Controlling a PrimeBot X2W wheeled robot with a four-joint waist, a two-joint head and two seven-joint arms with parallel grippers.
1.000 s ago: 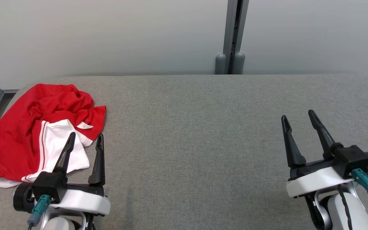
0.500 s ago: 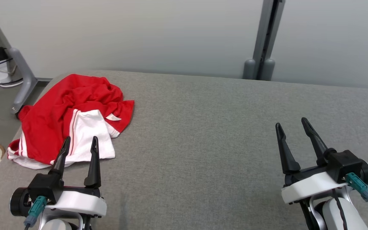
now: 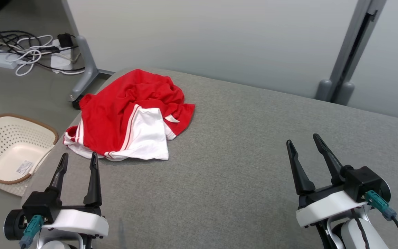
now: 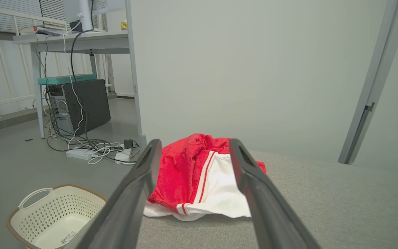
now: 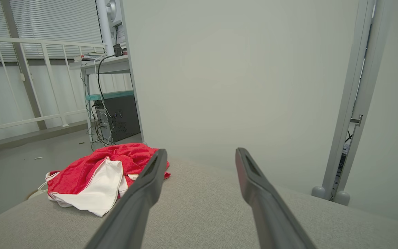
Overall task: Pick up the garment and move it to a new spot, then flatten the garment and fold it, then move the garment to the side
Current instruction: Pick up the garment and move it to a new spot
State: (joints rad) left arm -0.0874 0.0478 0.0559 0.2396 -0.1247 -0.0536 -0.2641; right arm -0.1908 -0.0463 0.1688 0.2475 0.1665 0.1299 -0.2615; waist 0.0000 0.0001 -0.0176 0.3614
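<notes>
- Left gripper [image 3: 78, 155] sits at the lower left of the head view with its jaws wide and nothing between them. Its tips are just short of the cloth's near hem, not touching.
- Right gripper [image 3: 302, 139] is at the lower right, also spread wide and empty, over bare table and well apart from the cloth.
- Garment [image 3: 123, 117] is red with a white panel and striped trim, and a small label shows. It lies as a crumpled heap left of centre in the upper half of the head view, on the grey table [image 3: 240, 162] near its left edge. One bit seems to droop over that edge, hard to tell.
- In the left wrist view the heap sits right between the two fingers, straight ahead. In the right wrist view it's at mid-left, off the finger line.
- White perforated basket [image 3: 12, 152] is on the floor at the left edge of the frame, and cables [image 3: 29, 52] lie at the upper left.
- Step looks like the first one, the pick-up, with no grip made yet.
- Next move is probably the left arm reaching forward and down, closing on a thick fold near the white panel, then lifting and carrying toward the open middle of the table.
- Risk is that a single-layer pinch drags the rest, and the cloth could slip off the edge toward the basket.
</notes>
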